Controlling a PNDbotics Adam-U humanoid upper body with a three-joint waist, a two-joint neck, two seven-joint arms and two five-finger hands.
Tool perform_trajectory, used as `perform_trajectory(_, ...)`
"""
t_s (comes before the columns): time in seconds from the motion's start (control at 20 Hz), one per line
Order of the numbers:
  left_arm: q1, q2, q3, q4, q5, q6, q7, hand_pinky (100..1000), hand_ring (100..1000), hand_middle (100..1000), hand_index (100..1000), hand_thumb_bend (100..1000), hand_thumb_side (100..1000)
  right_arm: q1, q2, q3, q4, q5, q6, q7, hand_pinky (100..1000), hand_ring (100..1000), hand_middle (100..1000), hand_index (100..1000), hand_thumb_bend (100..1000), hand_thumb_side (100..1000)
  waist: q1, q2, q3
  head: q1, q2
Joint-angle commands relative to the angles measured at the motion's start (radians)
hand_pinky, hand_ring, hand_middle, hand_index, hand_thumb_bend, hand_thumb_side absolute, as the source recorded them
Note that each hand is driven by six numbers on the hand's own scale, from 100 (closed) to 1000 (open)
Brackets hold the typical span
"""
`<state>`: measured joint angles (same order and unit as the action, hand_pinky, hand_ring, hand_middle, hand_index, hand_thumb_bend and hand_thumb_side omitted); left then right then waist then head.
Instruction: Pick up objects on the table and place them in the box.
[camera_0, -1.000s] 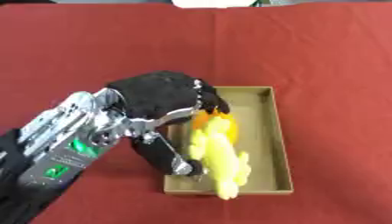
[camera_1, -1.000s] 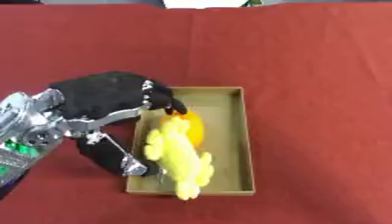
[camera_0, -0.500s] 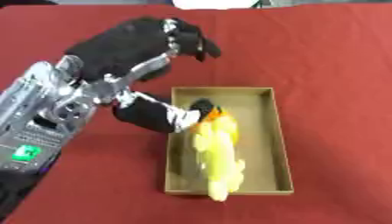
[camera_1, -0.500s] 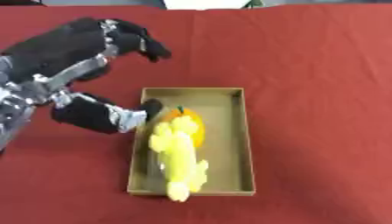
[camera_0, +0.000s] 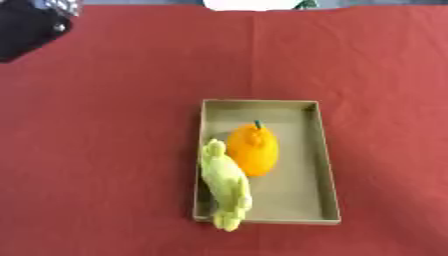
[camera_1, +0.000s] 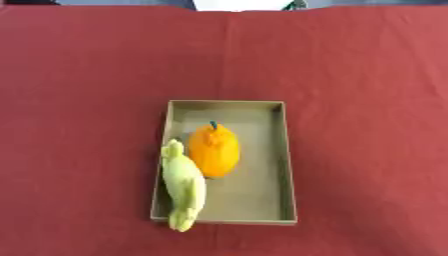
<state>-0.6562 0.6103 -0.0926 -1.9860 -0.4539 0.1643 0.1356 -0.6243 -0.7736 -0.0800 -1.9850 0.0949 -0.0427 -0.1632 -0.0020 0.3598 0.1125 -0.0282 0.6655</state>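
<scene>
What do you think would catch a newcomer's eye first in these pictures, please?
Most likely the orange fruit with a dark stem, lying in the shallow tan box at the middle of the red tablecloth. Next, the yellow-green object beside it along the box's left wall, its near end poking over the front rim. Only a dark bit of the robot's left arm shows, in the top left corner.

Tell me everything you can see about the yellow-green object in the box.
The yellow-green object is long, bumpy and looks soft, like a plush toy. It lies lengthwise along the left wall of the tan box, its near end hanging over the front rim. Its upper part touches the orange fruit beside it. No hand touches it.
</scene>
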Motion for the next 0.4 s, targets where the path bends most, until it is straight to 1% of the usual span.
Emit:
perform_trajectory(0.05, 0.028, 0.035, 0.072, -0.014, 0.037, -0.007, 0.119, 727, 727, 658, 843, 158, 700, 0.003, -0.035, -0.013, -0.015, 0.011, -0.029, -0.011, 758, 736, 705, 865, 120, 910, -0.002, -0.016, 0.004, 0.007, -0.017)
perform_trajectory(0.15, 0.060, 0.032, 0.103, -0.014, 0.051, -0.013, 0.198, 728, 724, 654, 842, 174, 718, 0.014, -0.032, -0.014, -0.015, 0.015, -0.047, -0.018, 759, 736, 706, 865, 121, 907, -0.004, -0.014, 0.008, 0.008, -0.021)
perform_trajectory(0.25, 0.095, 0.024, 0.130, -0.014, 0.079, -0.037, 0.282, 729, 718, 647, 838, 209, 724, 0.027, -0.025, -0.017, -0.015, 0.017, -0.066, -0.028, 758, 736, 706, 865, 121, 904, -0.006, -0.013, 0.009, 0.007, -0.025)
perform_trajectory(0.3, 0.109, 0.021, 0.140, -0.014, 0.093, -0.050, 0.318, 729, 716, 644, 836, 239, 734, 0.032, -0.021, -0.019, -0.015, 0.017, -0.075, -0.033, 757, 736, 705, 865, 120, 904, -0.006, -0.013, 0.009, 0.006, -0.026)
perform_trajectory(0.4, 0.138, 0.010, 0.163, -0.014, 0.117, -0.080, 0.392, 725, 710, 637, 829, 342, 759, 0.049, -0.010, -0.023, -0.015, 0.014, -0.095, -0.044, 756, 735, 705, 863, 116, 904, -0.006, -0.012, 0.010, 0.005, -0.028)
